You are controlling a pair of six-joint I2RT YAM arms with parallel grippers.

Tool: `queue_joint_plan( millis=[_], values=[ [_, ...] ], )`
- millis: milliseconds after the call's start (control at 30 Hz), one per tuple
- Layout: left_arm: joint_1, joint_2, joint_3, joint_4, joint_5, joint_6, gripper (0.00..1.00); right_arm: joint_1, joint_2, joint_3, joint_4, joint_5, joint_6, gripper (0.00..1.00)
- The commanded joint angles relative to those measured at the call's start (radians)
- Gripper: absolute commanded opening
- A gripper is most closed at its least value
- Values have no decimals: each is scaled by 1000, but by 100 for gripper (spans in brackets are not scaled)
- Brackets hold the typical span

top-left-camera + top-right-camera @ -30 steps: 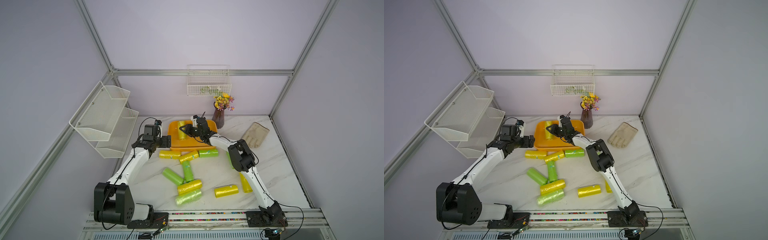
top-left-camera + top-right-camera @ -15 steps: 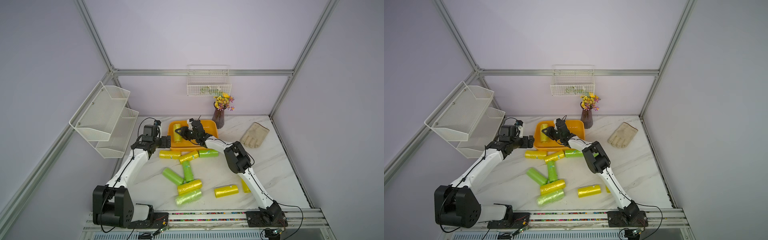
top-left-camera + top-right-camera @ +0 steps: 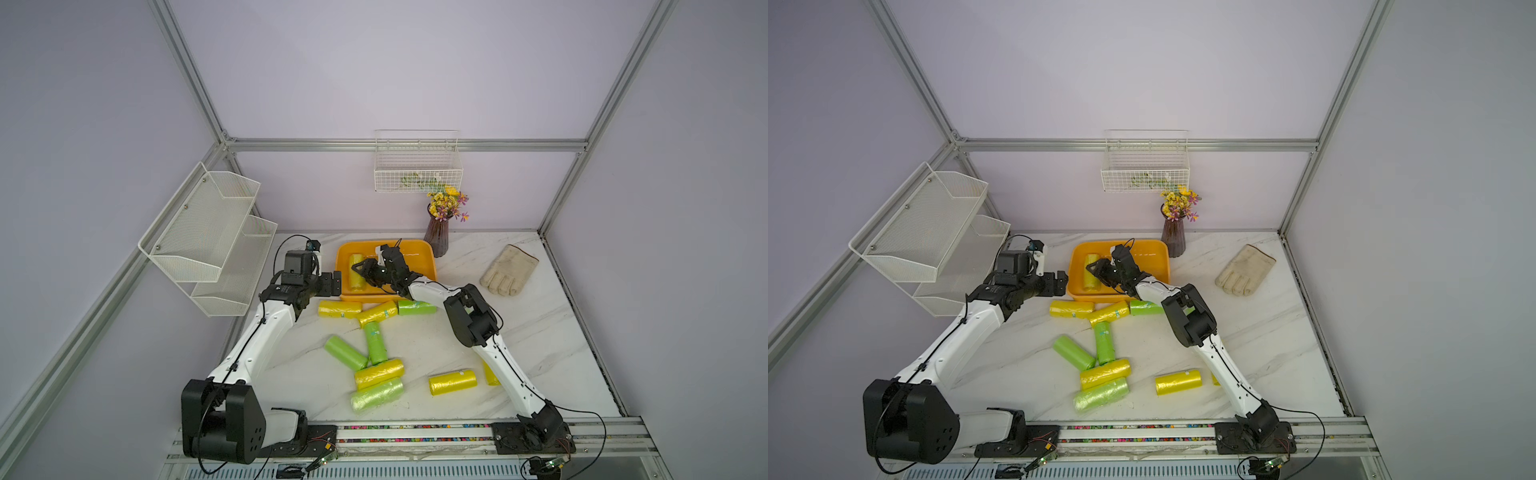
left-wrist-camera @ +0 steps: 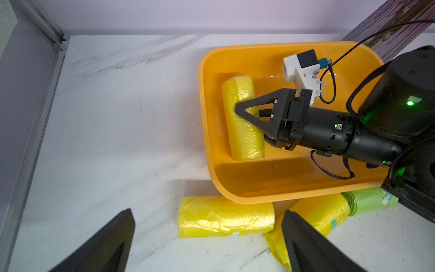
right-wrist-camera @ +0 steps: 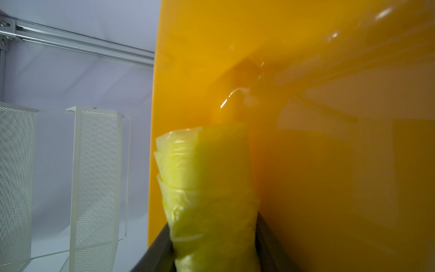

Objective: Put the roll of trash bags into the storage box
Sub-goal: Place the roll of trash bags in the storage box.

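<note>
Nearest the arm bases, loose rolls [image 3: 452, 382] of yellow and green bags lie scattered on the marble counter [image 3: 540, 324]. Farther in, 3 more lie in a row just in front of the storage box [image 3: 428, 257], the yellow one [image 4: 223, 216] touching its near rim. The left tool [image 3: 330, 284] hovers beside that near corner, outside the box. Its 2 fingers stand wide apart with nothing between them. Inside the box, the roll of trash bags [image 4: 244, 141] lies flat on the floor along the short wall on the left arm's side. The right tool [image 4: 249, 122] reaches in from the opposite side and straddles the roll's middle. In both top views that tool hides the middle of the roll, so the grip cannot be read there. The left wrist view shows a finger [image 4: 249, 103] laid across the roll's top. The right wrist view alone shows the roll wedged between 2 dark fingers [image 5: 160, 249], both pressed to its sides, so the tool is holding it, with the orange wall close behind. Beyond the box a vase [image 3: 436, 237] of flowers stands at its far corner. A pale glove [image 3: 507, 270] lies well apart toward the right arm's side. On the walls hang a wire basket [image 3: 417, 174] and a 2-tier mesh rack [image 3: 208, 237].
</note>
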Motion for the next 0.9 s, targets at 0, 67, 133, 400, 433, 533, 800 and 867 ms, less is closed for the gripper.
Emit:
queue_joint_plan(
  millis=[0,67,133,400,433,533,800,867],
  values=[
    [-1,-29,-6,13,22,-16,98,12,2,14,55,-6,9,47],
    [-1,-33,-7,12,25,-16,99,14,5,14,60,-7,13,48],
    [-1,-35,-8,12,23,-16,99,16,6,14,63,-7,15,50],
    [-2,-31,-6,12,27,-16,100,17,-4,11,60,-8,9,64],
    [-1,-30,-6,12,28,-16,100,17,-6,8,61,-7,9,65],
    [-1,-36,-5,8,26,-14,100,16,-22,-17,74,-12,9,70],
    [-1,-42,-8,6,16,-16,100,11,-114,-142,128,-18,-16,74],
    [-1,-37,-6,6,24,-18,100,11,-138,-159,132,-18,-27,74]
  ],
)
